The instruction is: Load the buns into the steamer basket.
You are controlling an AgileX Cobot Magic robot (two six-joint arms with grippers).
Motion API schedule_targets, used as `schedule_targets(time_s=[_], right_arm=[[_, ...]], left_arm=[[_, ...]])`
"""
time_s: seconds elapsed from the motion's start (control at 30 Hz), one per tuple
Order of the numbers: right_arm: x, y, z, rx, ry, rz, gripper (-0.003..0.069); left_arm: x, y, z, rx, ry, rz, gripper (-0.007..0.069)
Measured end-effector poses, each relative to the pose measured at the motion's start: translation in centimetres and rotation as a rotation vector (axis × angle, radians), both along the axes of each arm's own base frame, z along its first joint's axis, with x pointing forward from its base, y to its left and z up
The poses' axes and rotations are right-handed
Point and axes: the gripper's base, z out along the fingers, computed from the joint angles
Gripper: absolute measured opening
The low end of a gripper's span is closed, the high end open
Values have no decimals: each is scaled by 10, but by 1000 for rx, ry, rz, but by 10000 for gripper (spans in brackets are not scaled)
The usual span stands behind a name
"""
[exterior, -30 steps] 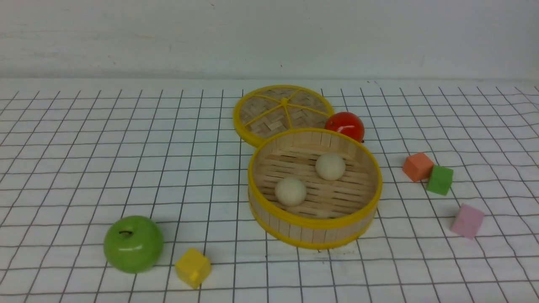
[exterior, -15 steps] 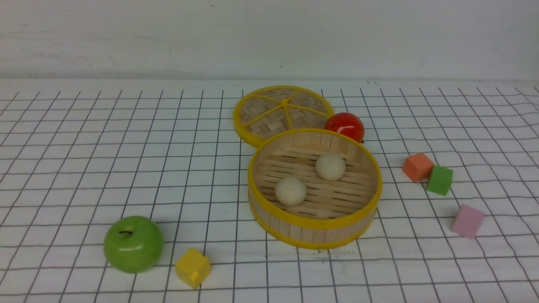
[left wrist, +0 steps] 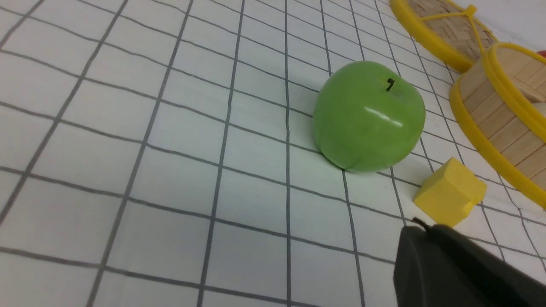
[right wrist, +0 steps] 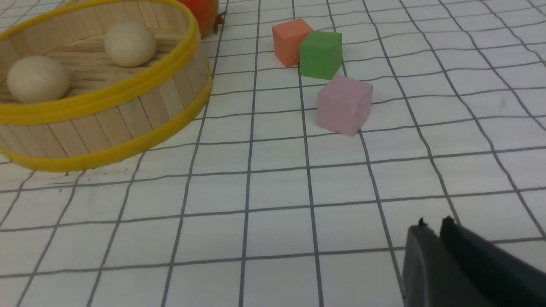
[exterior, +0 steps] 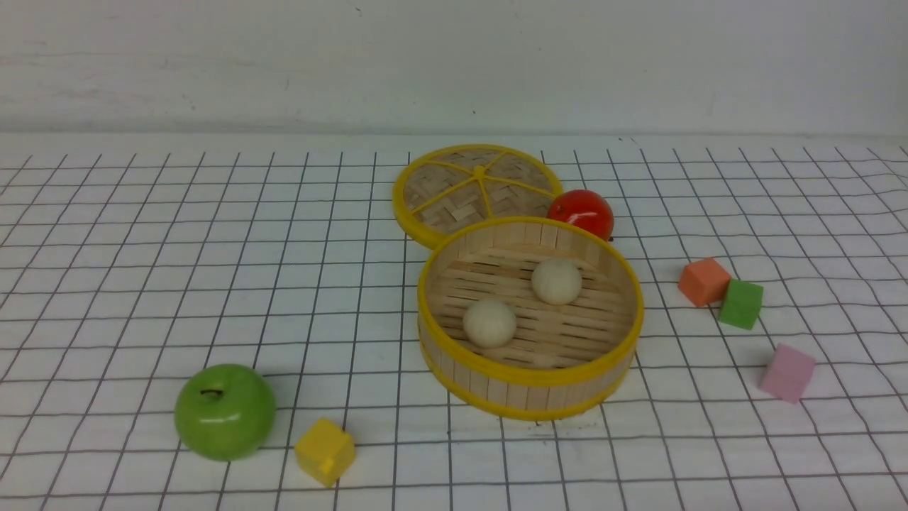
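Two buns, smooth, matte cream, were recorded apart inside the steamer basket.
A white gridded cloth and pale wall were noted; right gripper fingertips were pressed together, left gripper shut.

I see a white gridded worktop carrying steamer basket, woven lid, red fruit, green apple, and yellow, orange, green, pink cubes.

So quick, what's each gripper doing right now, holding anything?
Left gripper: shut, holding nothing.
Right gripper: shut, holding nothing.
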Motion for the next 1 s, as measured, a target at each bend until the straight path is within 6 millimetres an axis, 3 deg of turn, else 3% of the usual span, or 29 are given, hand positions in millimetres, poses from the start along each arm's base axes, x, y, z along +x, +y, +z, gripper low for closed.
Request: schedule_targets(time_s=[1.0], right_arm=[[0, 0, 0, 0, 0, 0, 86]], left_arm=[[0, 0, 0, -1, 0, 0, 3]])
